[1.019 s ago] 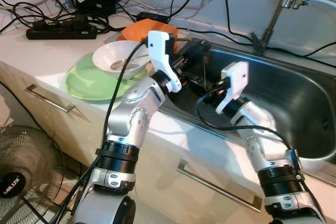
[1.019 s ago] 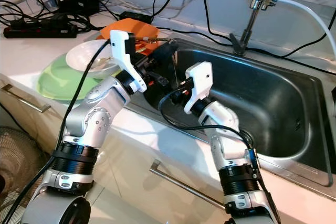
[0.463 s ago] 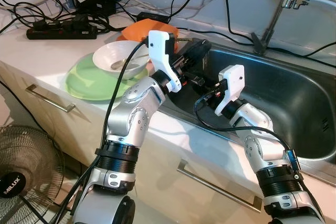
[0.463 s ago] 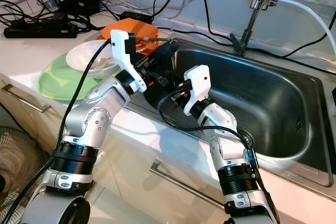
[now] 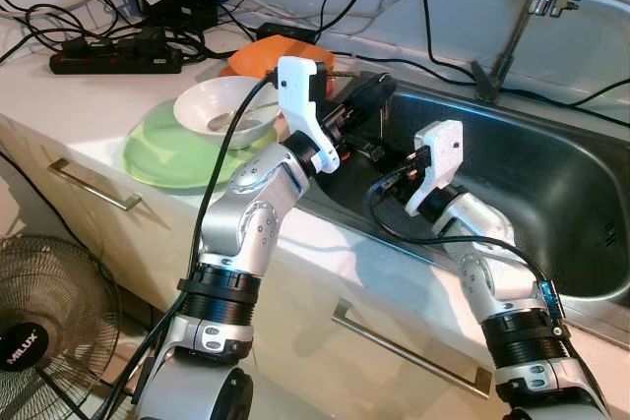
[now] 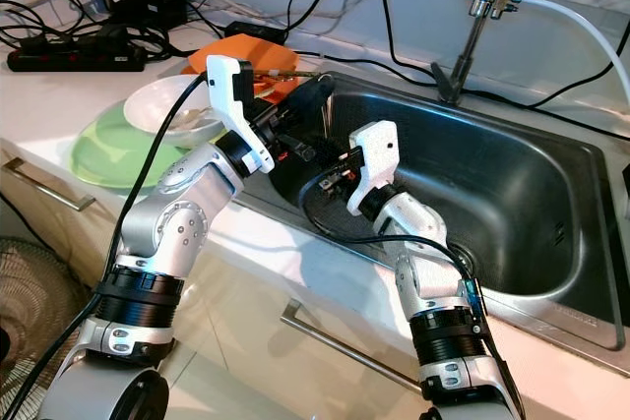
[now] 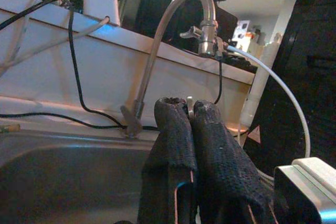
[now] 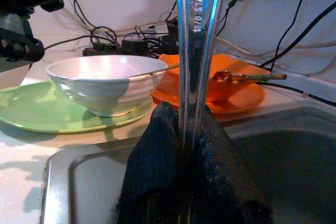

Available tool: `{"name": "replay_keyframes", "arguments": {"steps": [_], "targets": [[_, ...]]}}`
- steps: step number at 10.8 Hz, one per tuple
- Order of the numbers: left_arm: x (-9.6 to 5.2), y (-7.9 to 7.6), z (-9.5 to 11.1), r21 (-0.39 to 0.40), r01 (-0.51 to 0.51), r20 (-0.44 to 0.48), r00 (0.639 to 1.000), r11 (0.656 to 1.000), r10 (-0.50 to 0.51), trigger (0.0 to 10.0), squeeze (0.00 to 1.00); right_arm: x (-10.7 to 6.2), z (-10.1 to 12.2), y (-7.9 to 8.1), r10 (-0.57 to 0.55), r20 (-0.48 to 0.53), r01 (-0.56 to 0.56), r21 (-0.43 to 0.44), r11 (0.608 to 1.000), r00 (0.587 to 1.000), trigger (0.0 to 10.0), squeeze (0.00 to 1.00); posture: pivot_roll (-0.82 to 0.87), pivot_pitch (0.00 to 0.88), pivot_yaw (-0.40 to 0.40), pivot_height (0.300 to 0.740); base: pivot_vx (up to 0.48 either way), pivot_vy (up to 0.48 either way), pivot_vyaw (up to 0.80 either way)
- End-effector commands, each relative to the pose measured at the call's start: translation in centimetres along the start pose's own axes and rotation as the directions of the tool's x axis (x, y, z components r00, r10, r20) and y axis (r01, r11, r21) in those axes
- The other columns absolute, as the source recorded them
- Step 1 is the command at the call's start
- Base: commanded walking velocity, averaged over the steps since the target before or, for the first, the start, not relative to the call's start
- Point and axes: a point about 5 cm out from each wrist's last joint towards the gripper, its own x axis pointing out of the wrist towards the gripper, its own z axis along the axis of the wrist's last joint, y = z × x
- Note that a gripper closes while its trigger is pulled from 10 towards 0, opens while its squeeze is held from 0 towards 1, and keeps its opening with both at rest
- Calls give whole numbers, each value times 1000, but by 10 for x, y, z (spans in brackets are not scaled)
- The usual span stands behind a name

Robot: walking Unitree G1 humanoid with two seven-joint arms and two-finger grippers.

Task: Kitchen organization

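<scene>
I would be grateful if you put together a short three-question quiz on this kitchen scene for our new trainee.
1. True or false: the right gripper is shut on a metal utensil handle.
2. What does the white bowl sit on? A) the sink floor B) the green plate C) the orange plate
3. Fill in: both grippers are held over the left end of the ____.

Key
1. True: in the right wrist view the fingers are clamped around the upright stainless handle.
2. B.
3. Sink: the left gripper, fingers together, holding a metal utensil, points toward the faucet.
</scene>
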Motion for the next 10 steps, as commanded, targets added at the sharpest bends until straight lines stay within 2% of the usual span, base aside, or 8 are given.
{"name": "replay_keyframes", "arguments": {"steps": [1, 5, 6, 7, 8, 9, 10], "targets": [[2, -6, 3, 6, 32, 7, 999, 999, -32, 10000, 0, 5, 3, 4, 33, 2, -33, -17, 999, 999, 0, 0, 197, 0, -5, 740, 0, 0, 0], [2, -6, 3, 6, 32, 7, 999, 999, -32, 10000, 0, 5, 3, 4, 33, 2, -33, -17, 999, 999, 0, 0, 197, 0, -5, 740, 0, 0, 0], [1, -5, 4, 6, 27, 16, 1000, 1000, -27, 10000, 1000, 9, 1, -4, -30, -11, 30, -30, 999, 999, 0, 0, 216, 0, -11, 740, 0, 0, 0], [-1, -3, 6, 8, 21, 25, 999, 1000, -21, 10000, 1000, 13, 1, -14, -110, -23, 109, -43, 993, 994, 0, 0, 218, 0, -12, 740, 0, 0, 0], [-3, -2, 6, 12, 16, 28, 999, 1000, -16, 10000, 1000, 15, 2, -16, -129, -24, 127, -48, 991, 991, 0, 0, 219, 0, -13, 740, 0, 0, 0], [-3, -3, 6, 15, 16, 28, 999, 1000, -16, 10000, 0, 15, 2, -16, -128, -22, 127, -46, 991, 992, 0, 0, 220, 0, -13, 740, 0, 0, 0], [-3, -3, 5, 15, 12, 26, 1000, 1000, -12, 10000, 0, 15, 2, -16, -132, -21, 131, -43, 990, 991, 0, 0, 218, 0, -14, 740, 0, 0, 0]]}}
